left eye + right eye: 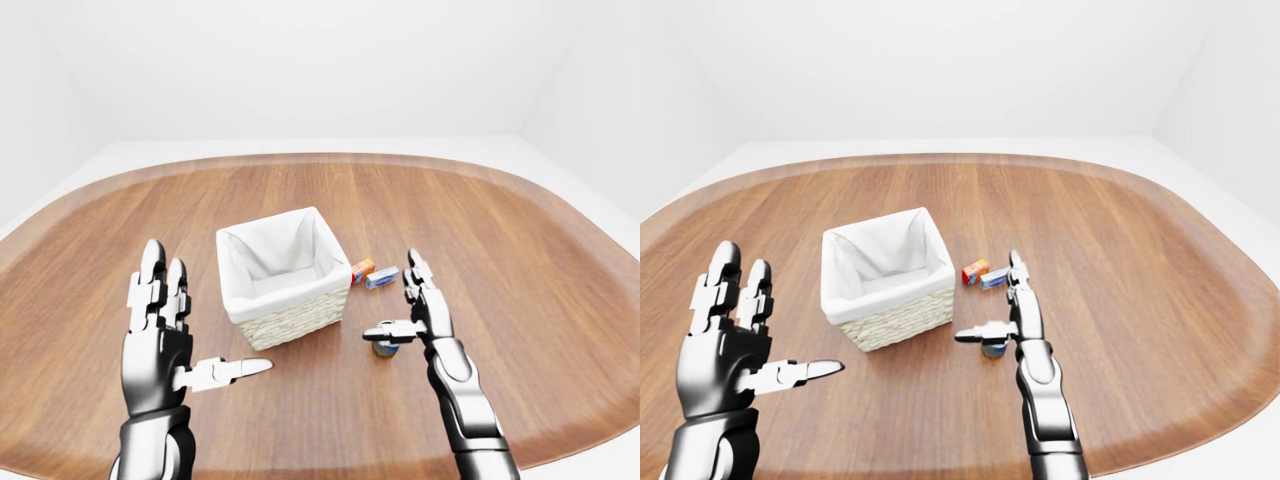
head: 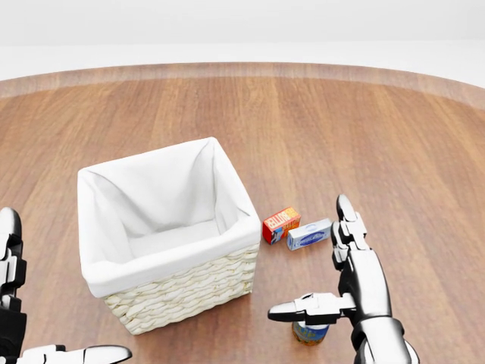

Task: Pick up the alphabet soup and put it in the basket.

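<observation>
The soup can stands upright on the wooden floor, partly hidden under the right hand's thumb; that hand hovers over it, fingers spread, grasping nothing; the basket (white-lined, wicker) sits just left; two small boxes lie beyond; the left hand is splayed, empty.

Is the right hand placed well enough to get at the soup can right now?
Probably yes: the open right hand hovers right over the soup can, nothing between them; the basket stands clear.
</observation>
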Tool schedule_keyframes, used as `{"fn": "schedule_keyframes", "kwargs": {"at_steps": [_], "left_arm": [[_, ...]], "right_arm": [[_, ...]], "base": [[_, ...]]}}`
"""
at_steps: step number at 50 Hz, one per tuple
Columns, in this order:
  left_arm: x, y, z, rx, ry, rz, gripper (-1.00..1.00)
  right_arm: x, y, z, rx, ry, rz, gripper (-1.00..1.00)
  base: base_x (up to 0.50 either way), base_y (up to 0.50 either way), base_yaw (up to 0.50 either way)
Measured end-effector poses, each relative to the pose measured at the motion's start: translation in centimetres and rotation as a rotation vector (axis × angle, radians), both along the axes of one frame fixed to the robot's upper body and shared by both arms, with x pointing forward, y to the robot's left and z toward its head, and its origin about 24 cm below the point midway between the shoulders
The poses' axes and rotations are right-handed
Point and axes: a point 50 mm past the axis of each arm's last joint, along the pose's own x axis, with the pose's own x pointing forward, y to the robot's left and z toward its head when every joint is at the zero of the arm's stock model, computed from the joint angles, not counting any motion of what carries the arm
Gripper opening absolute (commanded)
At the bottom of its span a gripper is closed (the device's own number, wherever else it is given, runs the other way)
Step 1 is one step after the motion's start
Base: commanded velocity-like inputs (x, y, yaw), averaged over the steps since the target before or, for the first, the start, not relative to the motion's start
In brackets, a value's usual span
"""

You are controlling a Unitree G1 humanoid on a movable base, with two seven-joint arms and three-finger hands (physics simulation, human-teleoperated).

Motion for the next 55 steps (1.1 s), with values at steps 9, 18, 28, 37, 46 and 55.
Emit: {"fn": "schedule_keyframes", "kwargs": {"at_steps": [9,18,28,37,46,55], "left_arm": [[0.2,-0.2,-0.2,0.003,0.006,-0.002,1.0],[0.4,-0.5,-0.5,0.008,0.013,-0.006,1.0],[0.6,-0.8,-0.7,0.014,0.02,-0.012,1.0],[0.7,-0.9,-0.8,0.016,0.024,-0.016,1.0],[0.8,-1.0,-0.9,0.018,0.027,-0.019,1.0],[0.7,-1.0,-0.9,0.017,0.027,-0.022,1.0]], "right_arm": [[0.7,-0.7,-0.2,-0.005,-0.001,-0.024,1.0],[1.1,-1.6,-1.3,-0.02,0.006,-0.048,1.0],[1.6,-2.5,-2.7,-0.039,0.051,-0.072,1.0],[1.7,-2.9,-3.9,-0.05,0.111,-0.085,1.0],[1.7,-3.0,-4.7,-0.057,0.146,-0.087,1.0],[1.8,-3.0,-5.4,-0.063,0.183,-0.088,1.0]], "base": [[0.0,0.0,0.0],[0.0,0.0,0.0],[0.0,0.0,0.0],[0.0,0.0,0.0],[0.0,0.0,0.0],[0.0,0.0,0.0]]}}
